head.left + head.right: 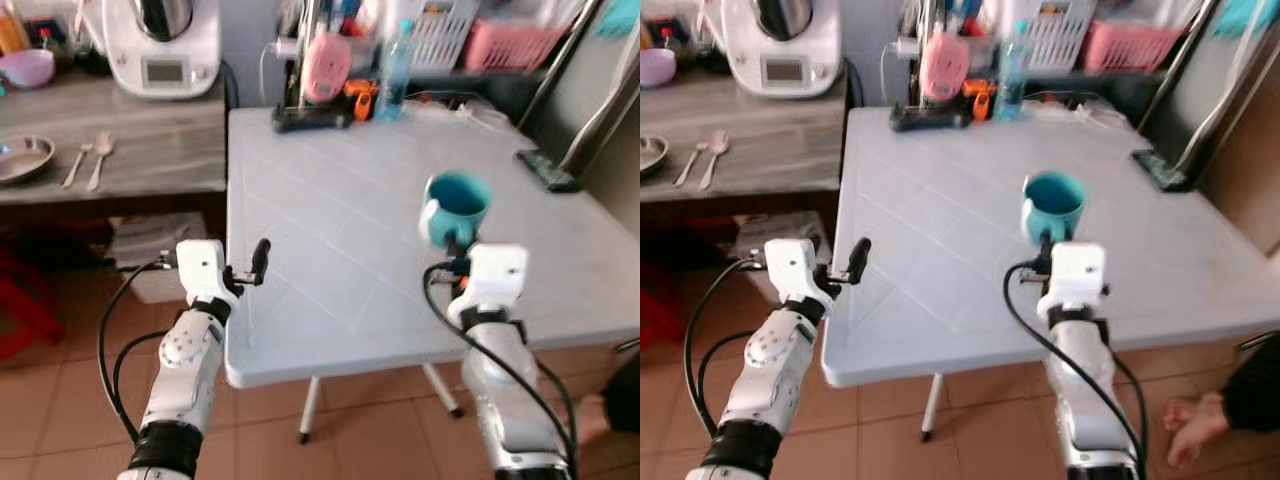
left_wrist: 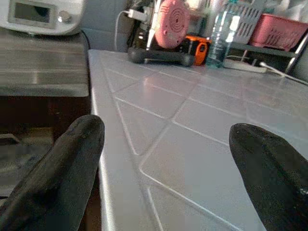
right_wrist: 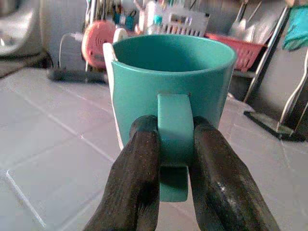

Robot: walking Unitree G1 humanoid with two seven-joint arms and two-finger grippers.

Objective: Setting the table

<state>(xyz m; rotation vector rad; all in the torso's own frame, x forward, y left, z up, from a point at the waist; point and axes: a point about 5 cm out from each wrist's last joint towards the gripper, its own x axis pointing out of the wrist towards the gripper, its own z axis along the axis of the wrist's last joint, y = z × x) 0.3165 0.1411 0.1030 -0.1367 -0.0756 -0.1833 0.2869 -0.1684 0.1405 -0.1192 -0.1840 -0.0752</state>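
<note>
A teal mug (image 1: 458,205) stands upright over the right half of the white table (image 1: 340,260). My right gripper (image 3: 174,159) is shut on the mug's handle, one black finger (image 3: 137,178) pressing each side of it. The mug's base is clear of the tabletop. My left gripper (image 1: 255,262) hovers at the table's left edge, open, with nothing between its fingers (image 2: 72,168). On the wooden counter (image 1: 150,150) to the left lie a metal plate (image 1: 22,158) and two spoons (image 1: 90,160).
At the table's far edge stand a pink fan (image 1: 325,65) on a black base, a water bottle (image 1: 393,70) and an orange tool. The dark foot of the shelf rack stands at the right edge. A white kitchen machine (image 1: 165,45) sits on the counter. A person's foot (image 1: 1190,420) rests on the floor at right.
</note>
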